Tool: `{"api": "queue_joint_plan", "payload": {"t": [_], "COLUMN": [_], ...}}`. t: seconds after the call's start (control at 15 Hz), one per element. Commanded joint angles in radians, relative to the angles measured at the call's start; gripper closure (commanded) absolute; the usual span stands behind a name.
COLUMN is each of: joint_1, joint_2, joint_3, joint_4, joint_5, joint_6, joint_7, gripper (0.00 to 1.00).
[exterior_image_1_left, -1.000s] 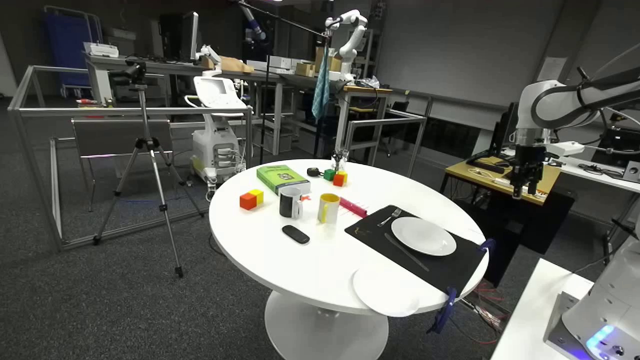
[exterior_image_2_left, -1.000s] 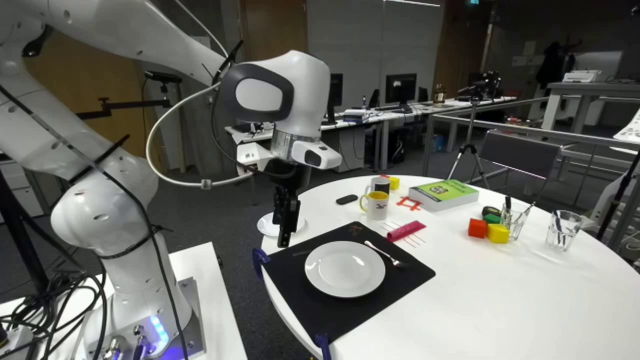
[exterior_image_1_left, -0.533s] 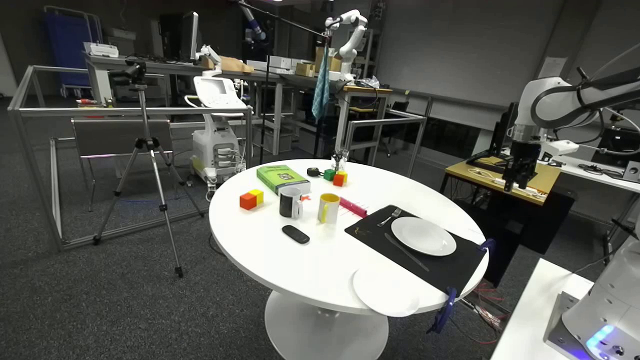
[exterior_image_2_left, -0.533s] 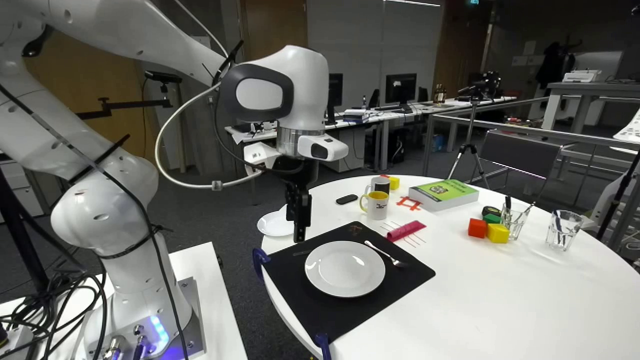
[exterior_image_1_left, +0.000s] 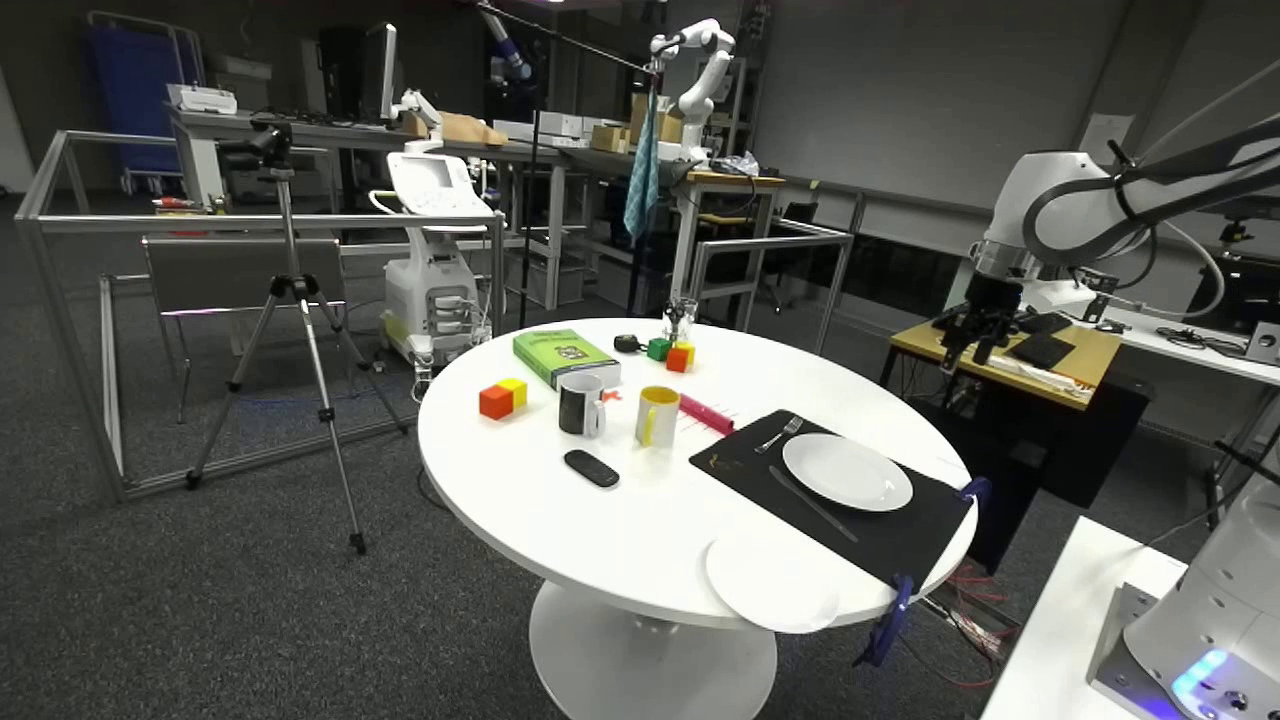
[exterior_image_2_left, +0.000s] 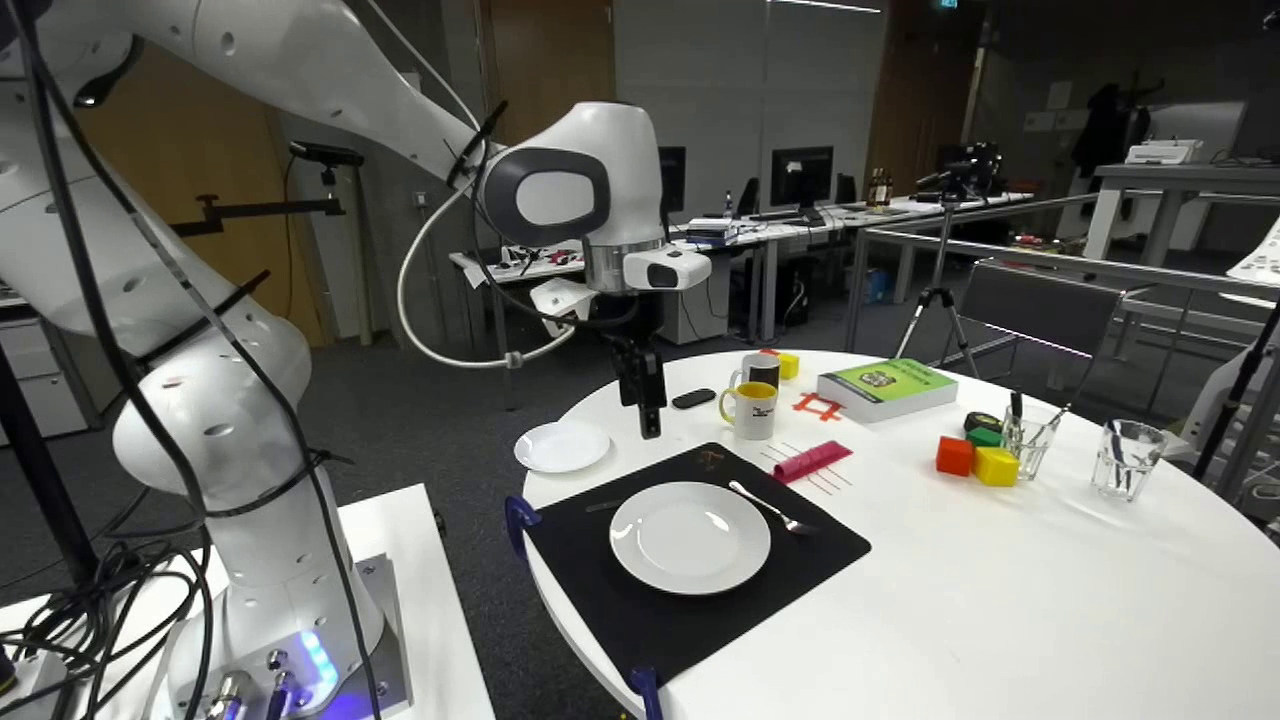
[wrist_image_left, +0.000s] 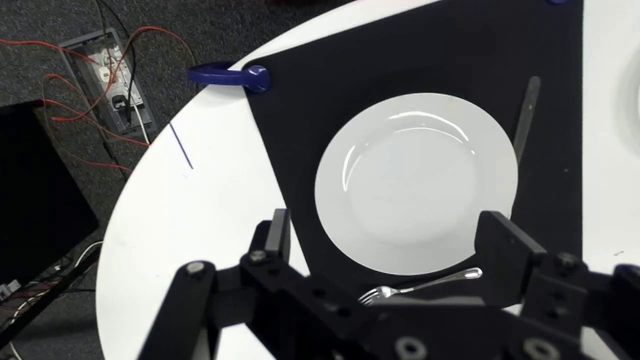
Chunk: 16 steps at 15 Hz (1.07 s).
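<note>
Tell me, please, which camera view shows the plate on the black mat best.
The wrist view does: the white plate on the black mat appears largest there, seen from above, though the gripper hides a bit of its edge. Both exterior views show it whole but smaller and at a slant.
</note>
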<state>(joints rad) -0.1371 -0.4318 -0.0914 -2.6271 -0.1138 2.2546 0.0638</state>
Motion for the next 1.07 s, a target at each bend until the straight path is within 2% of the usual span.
{"api": "queue_joint_plan", "payload": {"t": [0.0, 0.13, 0.33, 0.47, 0.53, 1.0], "joint_1": [0.041, 0.056, 0.090, 0.107, 0.099, 0.099], "joint_2": [0.098, 0.136, 0.182, 0.203, 0.172, 0.191], "joint_3": [0.071, 0.112, 0.141, 0.140, 0.141, 0.143], "joint_4": [0.082, 0.113, 0.154, 0.176, 0.124, 0.143], "joint_5": [0.068, 0.083, 0.138, 0.180, 0.142, 0.149], "joint_6": [-0.014, -0.033, -0.062, -0.079, -0.031, -0.048], "joint_7": [0.138, 0.234, 0.299, 0.297, 0.286, 0.305], "gripper": [0.00, 0.00, 0.00, 0.00, 0.00, 0.00]}}
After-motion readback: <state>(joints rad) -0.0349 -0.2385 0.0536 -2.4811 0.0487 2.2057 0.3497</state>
